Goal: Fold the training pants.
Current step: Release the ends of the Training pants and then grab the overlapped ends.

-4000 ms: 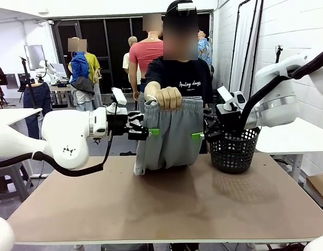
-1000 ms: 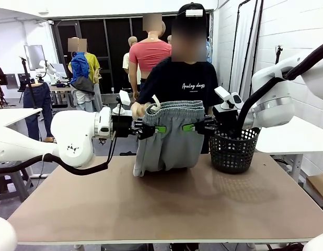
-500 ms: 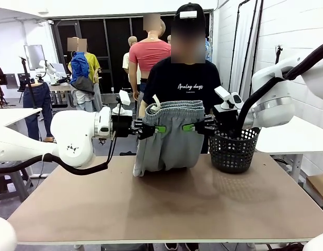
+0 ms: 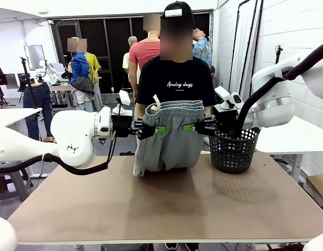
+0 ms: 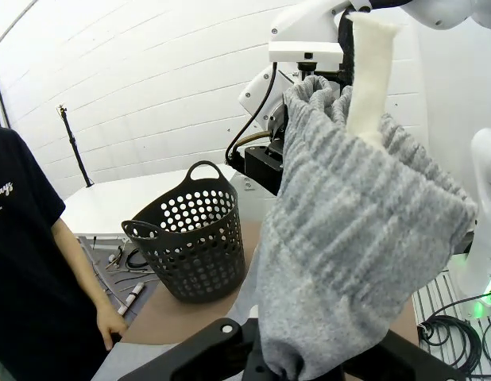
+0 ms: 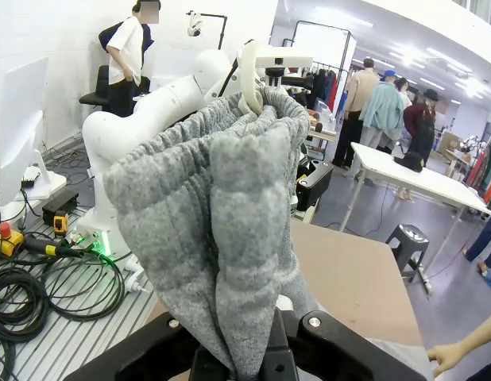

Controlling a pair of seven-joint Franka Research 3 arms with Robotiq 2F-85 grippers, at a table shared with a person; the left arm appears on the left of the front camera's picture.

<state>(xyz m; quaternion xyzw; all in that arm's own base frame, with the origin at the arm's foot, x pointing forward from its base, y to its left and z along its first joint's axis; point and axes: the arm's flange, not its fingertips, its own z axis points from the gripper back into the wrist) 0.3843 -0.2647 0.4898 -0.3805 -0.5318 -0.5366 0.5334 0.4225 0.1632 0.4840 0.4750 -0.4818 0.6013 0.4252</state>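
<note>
Grey training pants (image 4: 169, 146) held aloft.
The left gripper (image 4: 158, 129) and right gripper (image 4: 188, 127) each clench the waistband; a basket (image 4: 233, 151) stands on the surface (image 4: 166, 209) just beside the right one.

My brown desk (image 4: 166, 209) before me, white brick wall (image 4: 302, 36) on my right, dark glazed doors (image 4: 106, 42) beyond, white side tables (image 4: 15, 116), bright ceiling strip lights (image 6: 404, 59).
</note>
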